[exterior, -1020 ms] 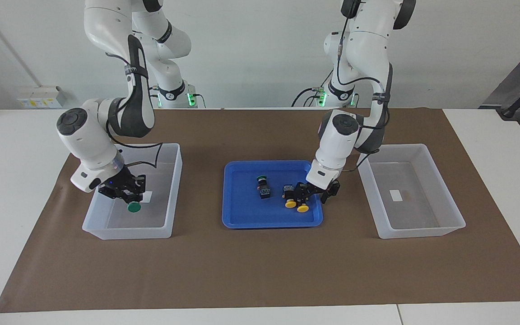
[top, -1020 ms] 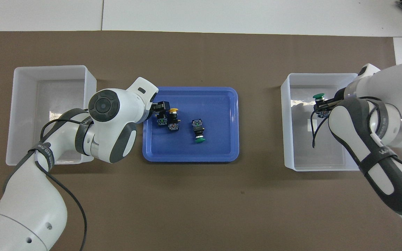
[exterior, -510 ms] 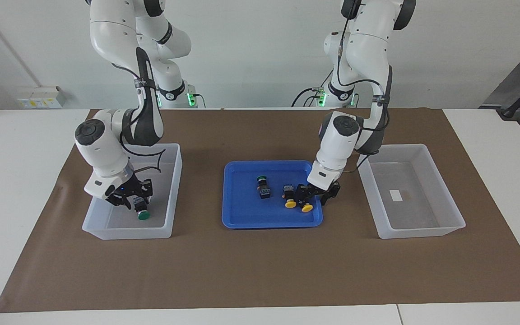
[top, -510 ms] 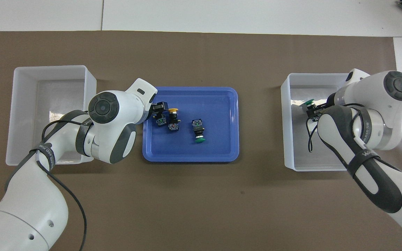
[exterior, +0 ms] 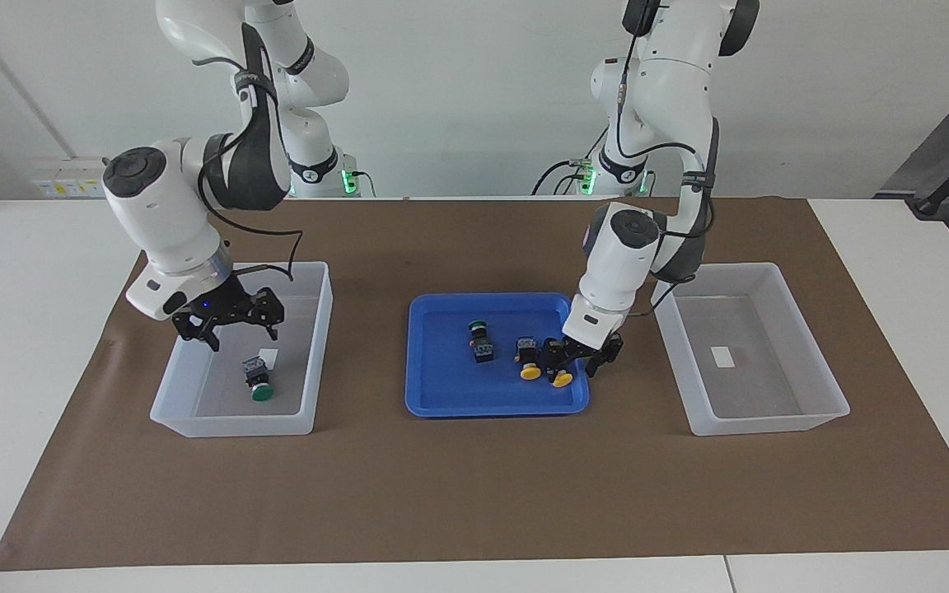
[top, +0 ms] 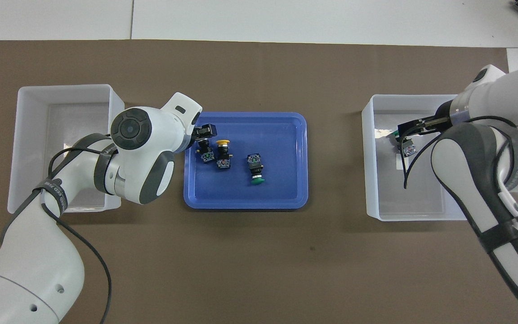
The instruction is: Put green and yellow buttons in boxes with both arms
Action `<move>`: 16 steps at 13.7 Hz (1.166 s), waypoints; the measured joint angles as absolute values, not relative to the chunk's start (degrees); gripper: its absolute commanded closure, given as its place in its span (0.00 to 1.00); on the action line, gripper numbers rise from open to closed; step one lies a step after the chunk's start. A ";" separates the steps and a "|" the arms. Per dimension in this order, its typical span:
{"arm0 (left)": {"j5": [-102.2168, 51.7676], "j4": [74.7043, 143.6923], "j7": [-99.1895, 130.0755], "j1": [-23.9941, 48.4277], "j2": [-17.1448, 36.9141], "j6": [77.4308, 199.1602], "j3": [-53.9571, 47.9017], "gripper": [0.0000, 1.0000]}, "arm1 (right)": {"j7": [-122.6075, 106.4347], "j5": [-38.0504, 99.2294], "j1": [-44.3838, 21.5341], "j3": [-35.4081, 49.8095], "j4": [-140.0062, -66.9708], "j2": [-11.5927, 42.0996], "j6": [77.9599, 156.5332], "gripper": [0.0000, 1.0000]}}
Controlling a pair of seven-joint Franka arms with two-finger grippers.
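Note:
One green button (exterior: pixel 259 381) lies on its side in the box (exterior: pixel 315 346) at the right arm's end. My right gripper (exterior: pixel 231 329) hangs open above it, holding nothing. From overhead this button (top: pixel 406 146) is partly covered by the right gripper (top: pixel 409 129). In the blue tray (exterior: pixel 441 389) lie a second green button (exterior: pixel 481 339) and two yellow buttons (exterior: pixel 530 371). My left gripper (exterior: pixel 577 362) is down in the tray, open, its fingers either side of the yellow button (exterior: pixel 561 379) nearer the left arm's end. The other box (exterior: pixel 822 366) holds only a white label.
Both boxes and the blue tray (top: pixel 286 182) stand in a row on a brown mat (exterior: pixel 474 494) over the white table. The right arm's cable (top: pixel 405 175) dangles over its box (top: pixel 371 157). The left arm's elbow overhangs the corner of the other box (top: pixel 25 148).
My right gripper opened and let go of the green button, which now lies in the box, then rose above it. The left gripper stayed low at the yellow buttons.

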State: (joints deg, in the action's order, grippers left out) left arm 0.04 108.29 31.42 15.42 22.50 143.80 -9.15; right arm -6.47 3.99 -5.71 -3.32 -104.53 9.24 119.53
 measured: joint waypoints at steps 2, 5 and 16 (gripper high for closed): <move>0.04 106.39 31.91 15.47 22.46 140.76 -9.18 0.17 | 0.36 3.99 -5.91 1.11 -103.51 8.93 119.22 0.00; 0.04 106.37 35.30 16.03 22.48 139.85 -9.38 0.26 | 9.59 3.98 -9.55 5.86 -103.51 9.77 121.45 0.00; 0.04 109.57 38.66 16.95 22.49 143.50 -9.42 0.68 | 18.38 3.99 -25.48 6.18 -107.20 22.73 144.91 0.00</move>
State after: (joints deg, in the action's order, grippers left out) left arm 0.04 109.57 38.66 16.95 22.49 143.50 -9.42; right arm 18.38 3.99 -25.48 6.18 -107.20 22.73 144.91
